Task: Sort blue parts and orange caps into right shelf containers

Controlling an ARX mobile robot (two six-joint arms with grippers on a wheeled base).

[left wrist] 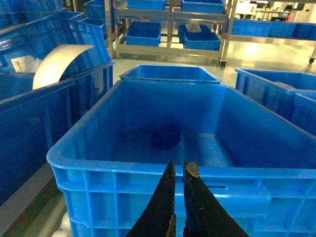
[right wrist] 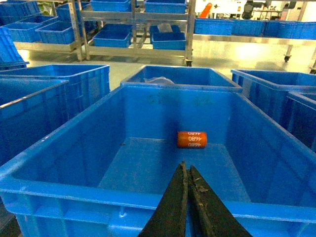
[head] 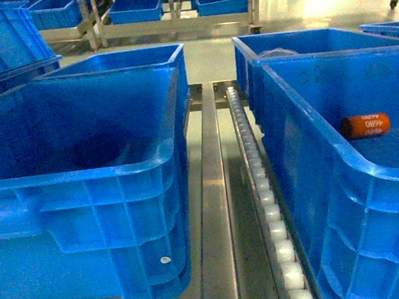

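Orange cap [right wrist: 192, 139], a short cylinder with white "4680" digits on its side, lies on its side on the floor of the right blue bin [right wrist: 59, 148], towards the far wall and a little right of centre. From the head camera I see it low against that bin's far end [head: 365, 125]. Across the roller track [head: 265, 192], the left blue bin [head: 83, 197] holds a small dark blue part [left wrist: 166, 136] near the middle of its floor.

My right gripper [right wrist: 186, 170] hovers at the near rim of the right bin, jaws pressed together, holding nothing. My left gripper [left wrist: 178, 170] sits at the near rim of the left bin, jaws nearly closed with a thin gap, also empty.

I judge the cap light, rigid, smooth and prone to rolling; I would pinch it across its round body at mid-length.
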